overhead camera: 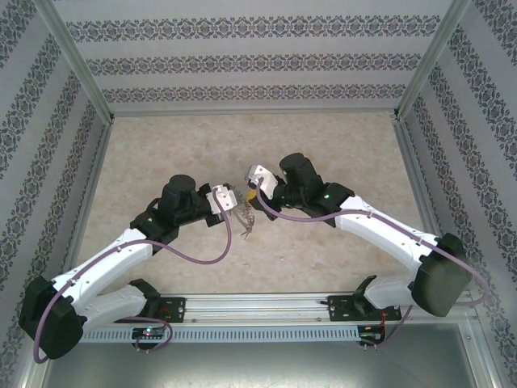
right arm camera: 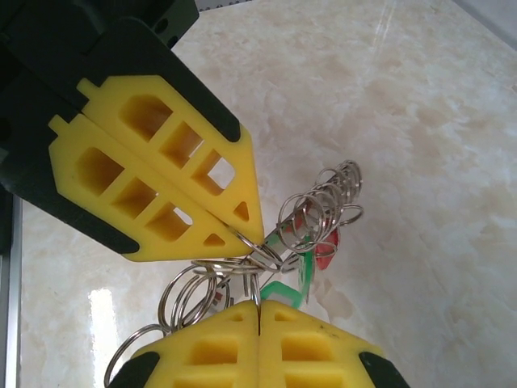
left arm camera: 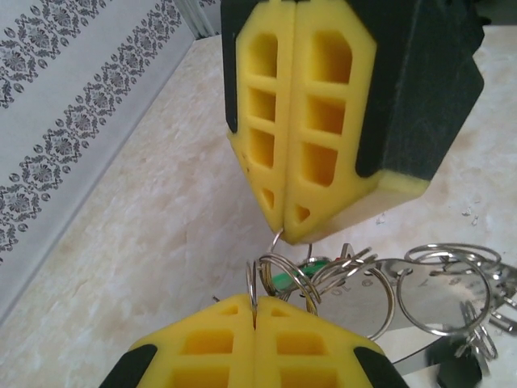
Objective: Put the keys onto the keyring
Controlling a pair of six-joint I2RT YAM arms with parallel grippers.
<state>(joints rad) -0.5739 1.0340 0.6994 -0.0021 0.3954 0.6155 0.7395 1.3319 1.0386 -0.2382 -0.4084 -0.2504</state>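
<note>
The keyring (overhead camera: pixel 246 224) is a bunch of thin silvery rings hanging between my two grippers, well above the table's middle. My left gripper (left arm camera: pixel 255 305) is shut on one small ring of it. My right gripper (right arm camera: pixel 258 303) is shut on another ring. The two sets of yellow fingertips nearly touch; the right gripper (left arm camera: pixel 284 236) points down at the left one, and the left gripper (right arm camera: pixel 252 236) comes in from the left. Keys hang among the rings: a green head (right arm camera: pixel 275 289), a red head (right arm camera: pixel 326 249), and a green one (left arm camera: pixel 284 279). More rings (left arm camera: pixel 440 291) trail to the side.
The marble-look tabletop (overhead camera: pixel 339 145) stretches out behind the arms. Patterned walls (overhead camera: pixel 242 65) close in the back and both sides. A metal rail (overhead camera: pixel 266 307) with the arm bases runs along the near edge. A purple cable (overhead camera: pixel 218 255) loops beside the left arm.
</note>
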